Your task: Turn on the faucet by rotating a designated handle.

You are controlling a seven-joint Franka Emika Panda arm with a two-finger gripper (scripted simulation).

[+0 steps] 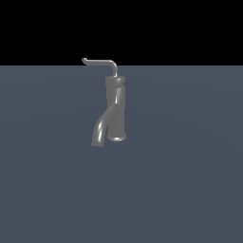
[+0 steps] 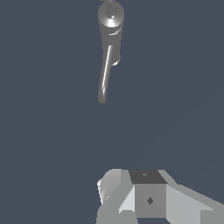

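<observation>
Gripper [image 2: 131, 197], seen only in the wrist view, hangs well apart from the faucet [image 1: 116, 107] and holds nothing; whether its fingers are spread or closed cannot be told, since the fingertips lie out of frame. Faucet: a glossy dark upright cylinder standing on the grey floor [image 1: 190, 166], with a thick curved spout branching toward the exterior view's left. Handle [image 1: 100, 61]: a thin pale rod rising from the cylinder's top, bent to run toward the exterior view's left, ending in a small upturned tip. Judged rigid, smooth and likely slippery; contact near the tip should give the most leverage for rotation.
</observation>
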